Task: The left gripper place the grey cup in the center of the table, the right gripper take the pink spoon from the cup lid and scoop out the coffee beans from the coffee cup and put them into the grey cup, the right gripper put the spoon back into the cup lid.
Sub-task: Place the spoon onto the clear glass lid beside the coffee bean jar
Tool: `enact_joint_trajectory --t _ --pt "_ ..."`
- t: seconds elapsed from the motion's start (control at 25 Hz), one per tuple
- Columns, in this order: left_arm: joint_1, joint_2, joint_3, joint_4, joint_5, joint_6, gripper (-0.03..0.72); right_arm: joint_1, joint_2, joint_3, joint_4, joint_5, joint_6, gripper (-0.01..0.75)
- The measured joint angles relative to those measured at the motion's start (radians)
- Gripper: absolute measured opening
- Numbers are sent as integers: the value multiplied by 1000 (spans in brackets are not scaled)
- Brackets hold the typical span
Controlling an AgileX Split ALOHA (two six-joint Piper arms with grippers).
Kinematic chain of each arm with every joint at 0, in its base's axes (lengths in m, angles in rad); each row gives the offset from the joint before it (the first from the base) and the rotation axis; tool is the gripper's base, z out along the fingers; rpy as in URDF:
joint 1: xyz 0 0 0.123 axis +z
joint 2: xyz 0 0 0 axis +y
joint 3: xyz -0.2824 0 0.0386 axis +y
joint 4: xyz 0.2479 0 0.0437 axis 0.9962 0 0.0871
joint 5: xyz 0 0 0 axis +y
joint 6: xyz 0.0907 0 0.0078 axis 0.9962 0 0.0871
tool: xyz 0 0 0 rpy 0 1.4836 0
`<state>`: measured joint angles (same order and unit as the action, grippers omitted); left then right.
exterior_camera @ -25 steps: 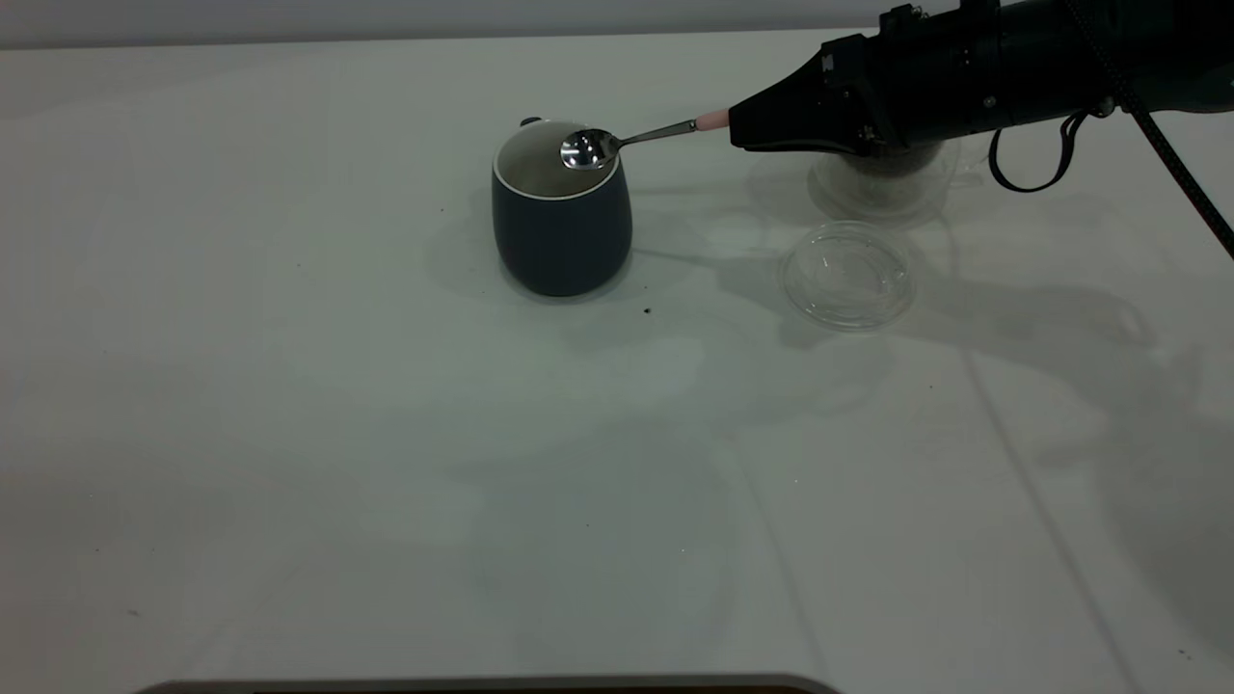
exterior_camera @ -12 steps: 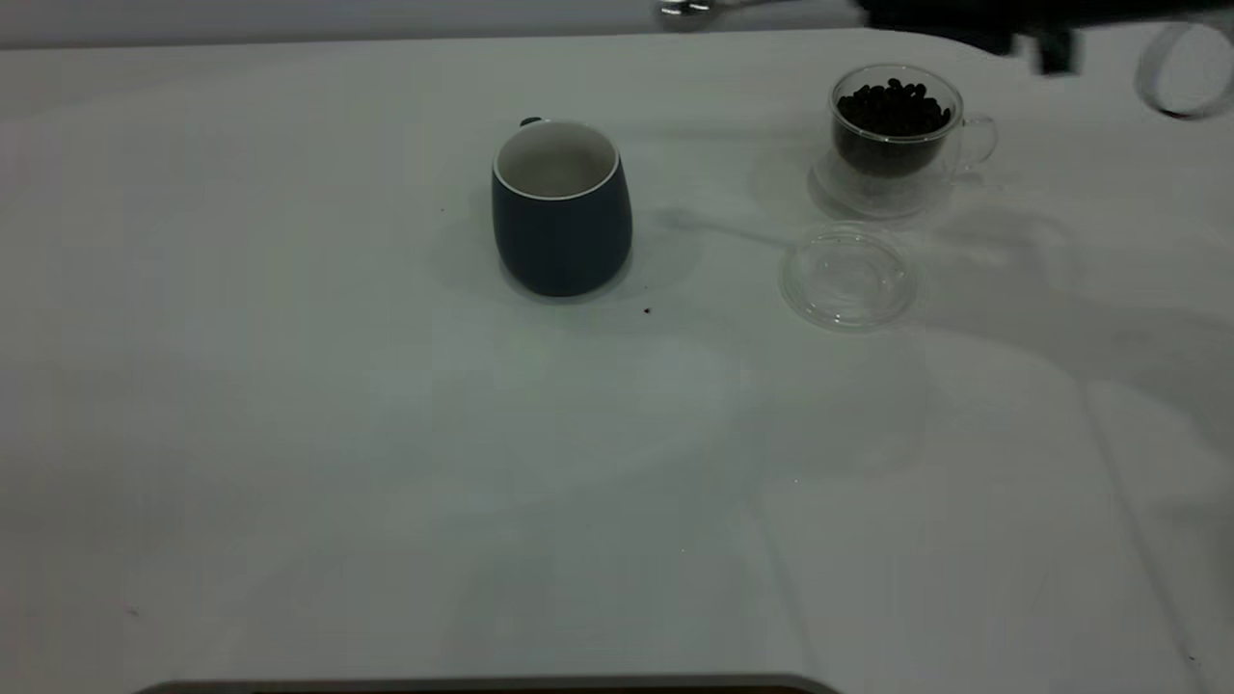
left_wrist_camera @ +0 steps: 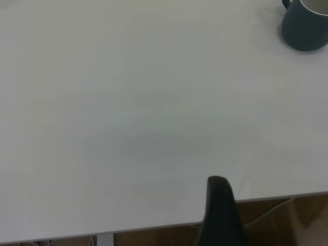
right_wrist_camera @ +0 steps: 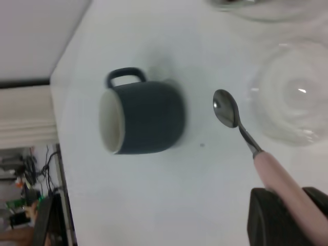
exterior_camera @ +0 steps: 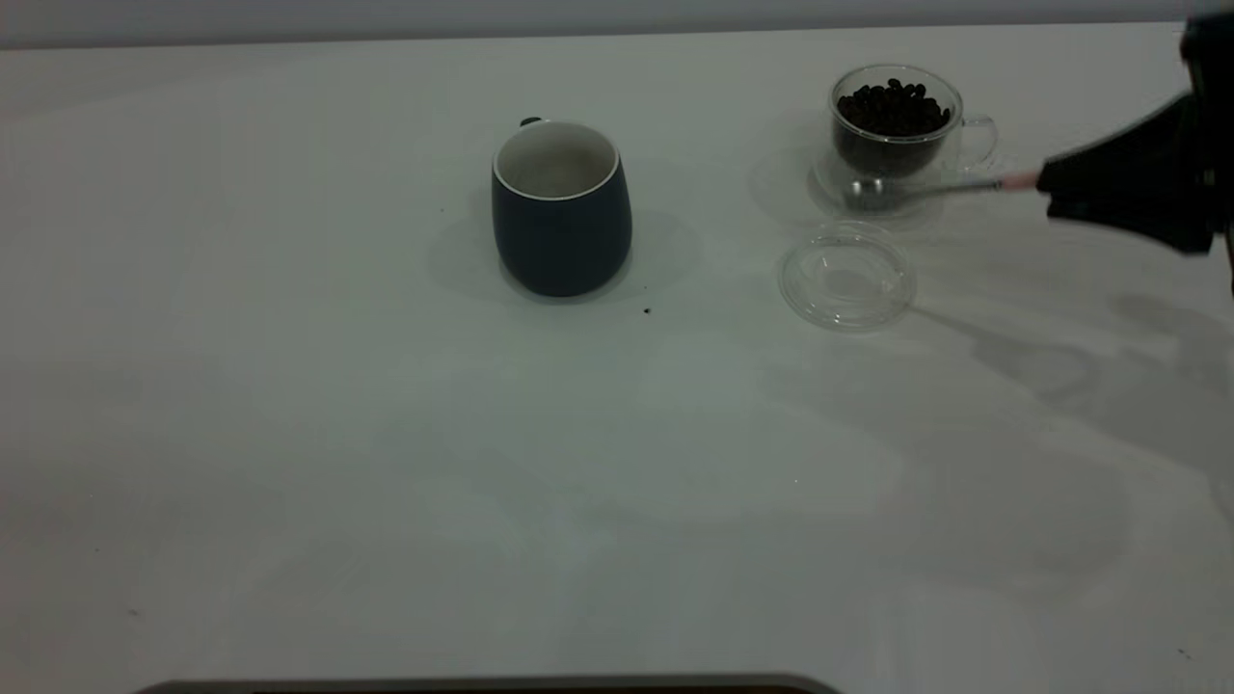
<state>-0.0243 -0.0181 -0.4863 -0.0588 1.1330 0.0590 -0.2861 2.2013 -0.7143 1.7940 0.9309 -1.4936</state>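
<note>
While the right gripper [exterior_camera: 1046, 188] was seen at the table's right edge in the exterior view, its fingers were clamped on the pink handle of the spoon [exterior_camera: 916, 189], which was held roughly level above the table [exterior_camera: 386, 434]. In that view the spoon's bowl was seen in front of the coffee cup's base and beyond the lid [exterior_camera: 847, 277]; contact with either could not be judged. In the right wrist view the spoon [right_wrist_camera: 241, 128] was seen over bare table between the grey cup [right_wrist_camera: 142, 117] and the lid [right_wrist_camera: 292, 97], with the bowl looking empty and shiny. The coffee cup [exterior_camera: 898, 130] was stood upright at the far right, with beans [exterior_camera: 892, 108] heaped to near its rim. The lid was laid flat just in front of it, apart from it, with nothing seen on it. The grey cup [exterior_camera: 561, 207] was stood upright near the table's middle, well apart from the coffee cup, handle turned away from the exterior camera; its dark outside and pale inside were visible. The left gripper [left_wrist_camera: 220, 212] was seen only as one dark finger near the table's edge in the left wrist view, far from the grey cup [left_wrist_camera: 306, 24]; whether it was spread or closed could not be told.
</note>
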Motion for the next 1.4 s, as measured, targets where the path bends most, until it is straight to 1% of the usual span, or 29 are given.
enact_joint_trajectory --t 0.24,0.64,1.2,1.4 --pt "0 0 0 0 0 0 586 -3 179 -104 -1 61 -4 114" --pt "0 0 0 0 0 0 586 0 256 -189 7 71 -4 114" --pt "0 0 0 0 0 0 586 65 260 -208 10 41 0 114" --pt "0 0 0 0 0 0 586 71 260 -218 10 38 0 114"
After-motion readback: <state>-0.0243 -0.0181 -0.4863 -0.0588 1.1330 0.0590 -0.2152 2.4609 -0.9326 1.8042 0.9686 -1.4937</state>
